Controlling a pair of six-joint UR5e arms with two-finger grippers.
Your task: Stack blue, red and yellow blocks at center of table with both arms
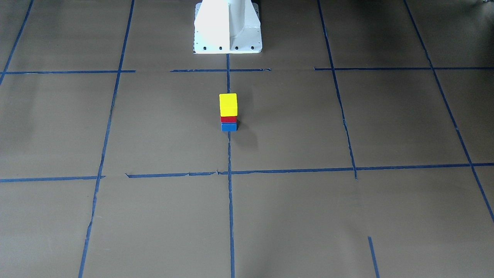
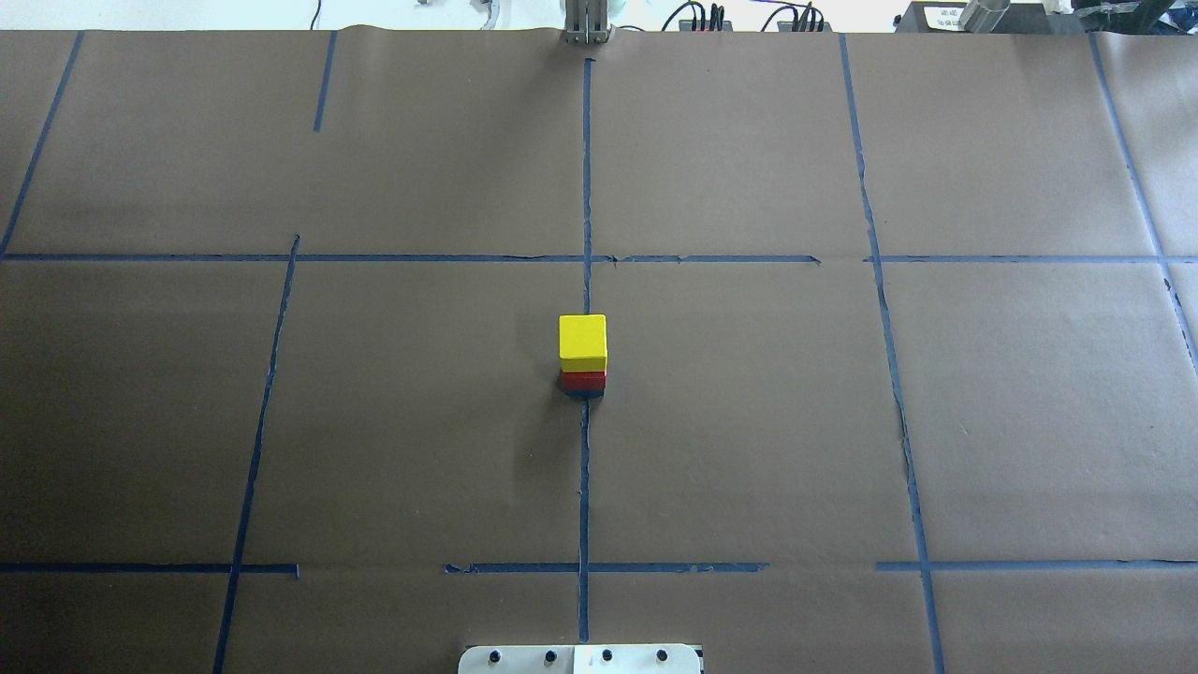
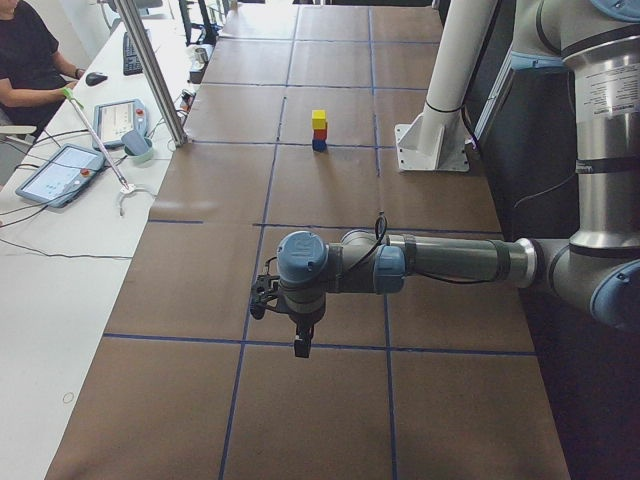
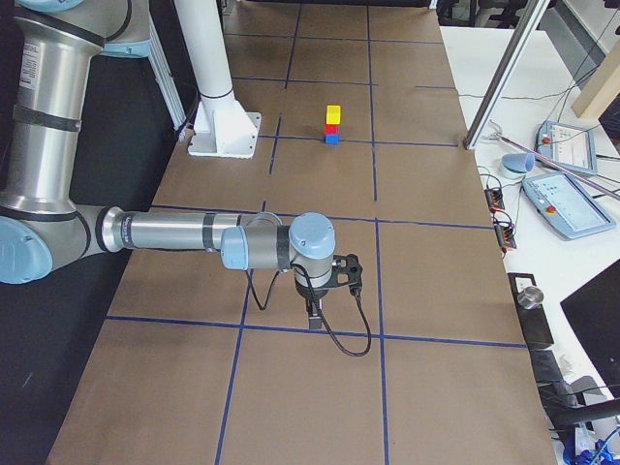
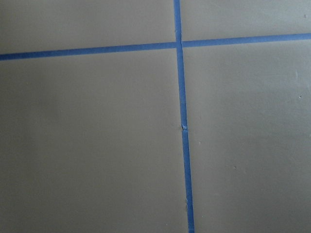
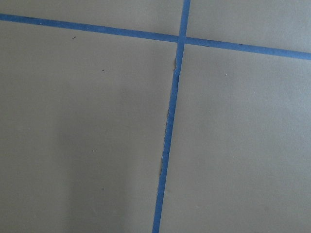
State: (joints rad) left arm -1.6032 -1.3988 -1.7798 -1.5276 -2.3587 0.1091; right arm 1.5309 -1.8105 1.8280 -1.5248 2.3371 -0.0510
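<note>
Though two pendants (image 3: 55,172) with lit screens lie on the white side bench (image 3: 40,300), their writing is too small to read.

The three blocks stand as one upright stack at the middle of the table (image 1: 154,135). The blue block (image 1: 229,127) sits on the brown paper, the red block (image 1: 228,119) rests on it, and the yellow block (image 1: 228,104) is on top. Their sides line up closely. Each is a solid-coloured cube; from above, the yellow top face hides most of the two below, which show only as thin bands. The stack sits right on the centre tape line (image 1: 230,200), between the two cross lines and a little in front of the white pedestal (image 1: 227,27).

Both arms are well apart from the stack, stretched out over opposite ends of the table. The left gripper (image 3: 300,345) points down well above the paper near a tape crossing; it cannot be told whether its fingers are spread or together. The right gripper (image 4: 315,318) hangs the same way at the other end, and its fingers cannot be judged either. Each wrist view shows only brown paper and crossing blue tape.
</note>
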